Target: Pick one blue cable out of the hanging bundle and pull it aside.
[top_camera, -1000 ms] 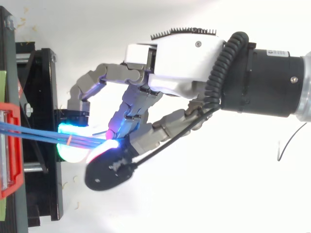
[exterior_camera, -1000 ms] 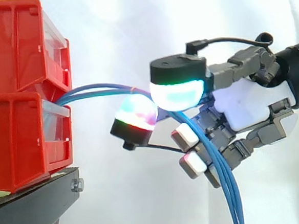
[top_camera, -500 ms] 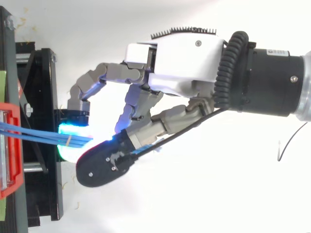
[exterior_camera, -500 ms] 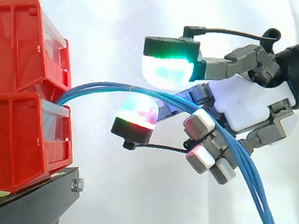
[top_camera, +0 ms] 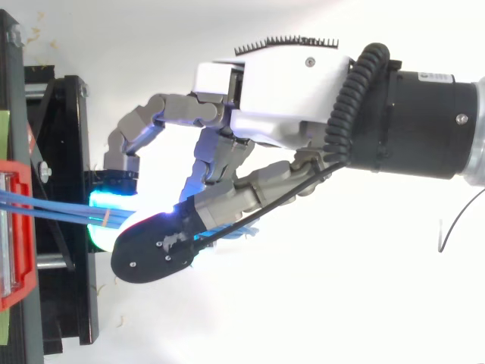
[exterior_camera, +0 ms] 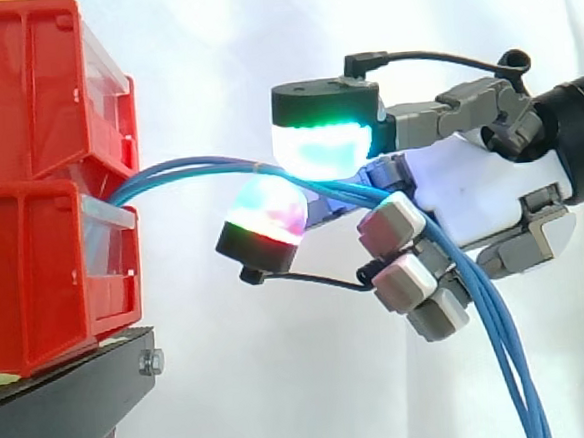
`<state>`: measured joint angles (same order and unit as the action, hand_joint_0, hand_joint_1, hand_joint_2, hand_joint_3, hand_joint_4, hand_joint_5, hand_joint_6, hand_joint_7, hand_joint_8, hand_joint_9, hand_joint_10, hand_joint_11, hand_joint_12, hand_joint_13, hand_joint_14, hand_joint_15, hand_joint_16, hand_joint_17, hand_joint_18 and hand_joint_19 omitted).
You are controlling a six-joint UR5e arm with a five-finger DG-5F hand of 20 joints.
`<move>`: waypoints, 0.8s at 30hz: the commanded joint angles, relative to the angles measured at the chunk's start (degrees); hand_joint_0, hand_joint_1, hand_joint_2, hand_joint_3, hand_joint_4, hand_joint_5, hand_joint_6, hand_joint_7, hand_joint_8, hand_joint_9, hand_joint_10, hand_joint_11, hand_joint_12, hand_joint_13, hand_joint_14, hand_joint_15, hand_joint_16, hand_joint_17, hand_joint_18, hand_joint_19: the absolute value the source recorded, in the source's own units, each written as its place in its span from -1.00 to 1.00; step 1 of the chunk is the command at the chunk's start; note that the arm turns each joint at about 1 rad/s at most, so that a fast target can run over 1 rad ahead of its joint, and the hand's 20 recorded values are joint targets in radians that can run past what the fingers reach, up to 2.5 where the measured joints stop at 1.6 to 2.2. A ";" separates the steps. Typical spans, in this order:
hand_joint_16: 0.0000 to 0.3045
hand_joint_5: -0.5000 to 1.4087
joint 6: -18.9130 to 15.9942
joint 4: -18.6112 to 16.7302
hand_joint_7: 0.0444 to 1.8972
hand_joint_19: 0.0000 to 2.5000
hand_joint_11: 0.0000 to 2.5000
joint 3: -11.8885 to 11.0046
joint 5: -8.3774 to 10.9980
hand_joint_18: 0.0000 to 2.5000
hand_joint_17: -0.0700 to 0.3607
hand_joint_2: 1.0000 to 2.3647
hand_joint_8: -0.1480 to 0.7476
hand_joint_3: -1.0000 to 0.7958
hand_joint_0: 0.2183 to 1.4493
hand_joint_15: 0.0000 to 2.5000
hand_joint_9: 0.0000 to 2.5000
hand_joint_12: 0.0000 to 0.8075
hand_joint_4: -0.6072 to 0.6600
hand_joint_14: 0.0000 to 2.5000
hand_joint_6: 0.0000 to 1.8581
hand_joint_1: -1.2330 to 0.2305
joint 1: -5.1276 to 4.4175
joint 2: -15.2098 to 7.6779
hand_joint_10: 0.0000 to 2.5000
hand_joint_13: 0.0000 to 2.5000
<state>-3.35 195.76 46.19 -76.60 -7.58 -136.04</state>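
Several blue cables (exterior_camera: 198, 168) — running between the curled fingers (exterior_camera: 393, 224).

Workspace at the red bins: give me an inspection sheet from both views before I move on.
Surface: black stand, with two red bins stacked on it.
Job's things: blue cables come out of the lower bin's front, arc across to the hand and hang down past it.
Clutter: small pale scraps by the stand.
Hand: hand curled round the blue cables, one glowing pad above them and one below. Several cables run through it together, and I cannot tell whether one has been singled out.
Cables: black ones seen besides the blue ones.
Surroundings: white curtain behind; nothing else seen.
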 commanded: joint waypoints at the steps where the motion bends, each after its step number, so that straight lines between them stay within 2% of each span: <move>1: -0.70 -0.57 0.19 0.06 0.00 -0.35 -0.42 -0.31 -0.31 -0.23 -0.20 -0.97 -0.20 -0.01 -0.10 -0.44 0.12 -0.24 -0.47 -0.98 0.02 -0.60 0.11 -0.02 -0.98 -0.05; 5: -0.72 -0.56 0.27 0.06 0.03 -0.33 -0.43 -0.67 -1.10 -0.26 -0.24 -0.98 -0.22 -0.27 0.03 -0.44 0.19 -0.29 -0.56 -0.98 0.03 -0.58 0.29 -0.02 -0.98 -0.05; 8: -0.73 -0.55 0.27 0.15 0.04 -0.36 -0.44 -0.67 -1.28 -0.24 -0.25 -1.00 -0.26 -0.44 0.03 -0.45 0.22 -0.31 -0.58 -0.98 0.03 -0.64 0.46 -0.02 -0.98 -0.04; 16: -0.75 -0.53 0.27 0.85 -0.06 -0.40 -0.46 -0.67 -1.72 -0.20 -0.27 -1.00 -0.32 -0.44 -0.08 -0.45 0.25 -0.35 -0.60 -0.98 0.01 -0.69 0.55 -0.02 -0.97 -0.02; 24: -0.75 -0.52 0.27 0.94 -0.08 -0.39 -0.46 -0.67 -1.72 -0.20 -0.27 -1.00 -0.31 -0.44 -0.15 -0.45 0.25 -0.33 -0.58 -0.98 0.01 -0.71 0.64 -0.02 -0.98 -0.02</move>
<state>-3.08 196.67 45.51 -78.31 -6.96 -136.03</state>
